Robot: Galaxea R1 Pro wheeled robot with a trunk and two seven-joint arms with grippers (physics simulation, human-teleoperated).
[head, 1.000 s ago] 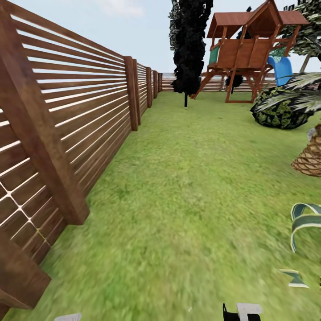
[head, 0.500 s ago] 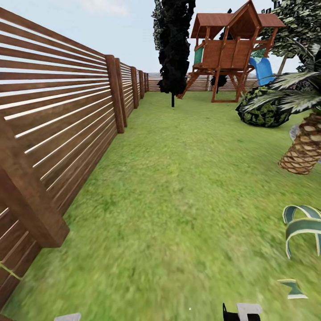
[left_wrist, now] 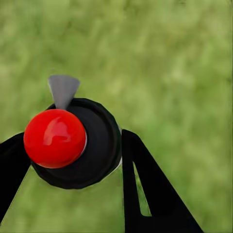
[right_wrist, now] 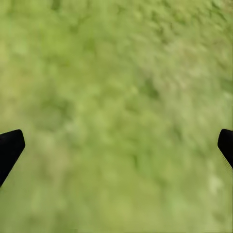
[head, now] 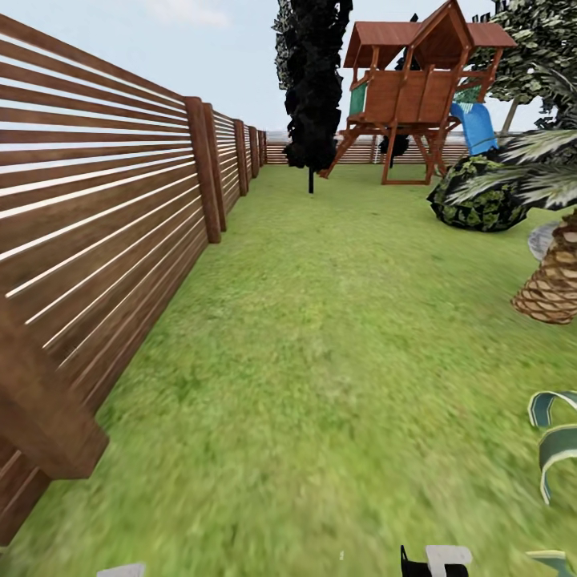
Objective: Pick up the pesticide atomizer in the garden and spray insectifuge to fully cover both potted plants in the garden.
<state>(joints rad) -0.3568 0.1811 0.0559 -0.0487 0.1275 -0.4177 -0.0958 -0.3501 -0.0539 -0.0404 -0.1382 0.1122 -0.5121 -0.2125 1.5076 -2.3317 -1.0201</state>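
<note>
My left gripper (left_wrist: 73, 138) is shut on the pesticide atomizer (left_wrist: 54, 138), a round black body with a glossy red ball cap and a small grey nozzle, held above the grass. Its black fingers (left_wrist: 145, 189) press on either side of the body. In the right wrist view my right gripper (right_wrist: 119, 143) stands open over bare lawn, with nothing between its fingertips. The garden's lawn (head: 320, 344) stretches ahead in the head view. The potted plants are out of view.
A brown slatted fence (head: 104, 216) runs close along the left. Far ahead stand a dark tree (head: 312, 88) and a wooden play structure (head: 417, 88). On the right are a bush (head: 481, 200), a scaly palm trunk (head: 553, 288) and striped agave leaves (head: 557, 441).
The whole head view has shifted: the camera turned right and moved forward along the fence. The near fence post, palm trunk and agave leaves slid toward the picture's edges.
</note>
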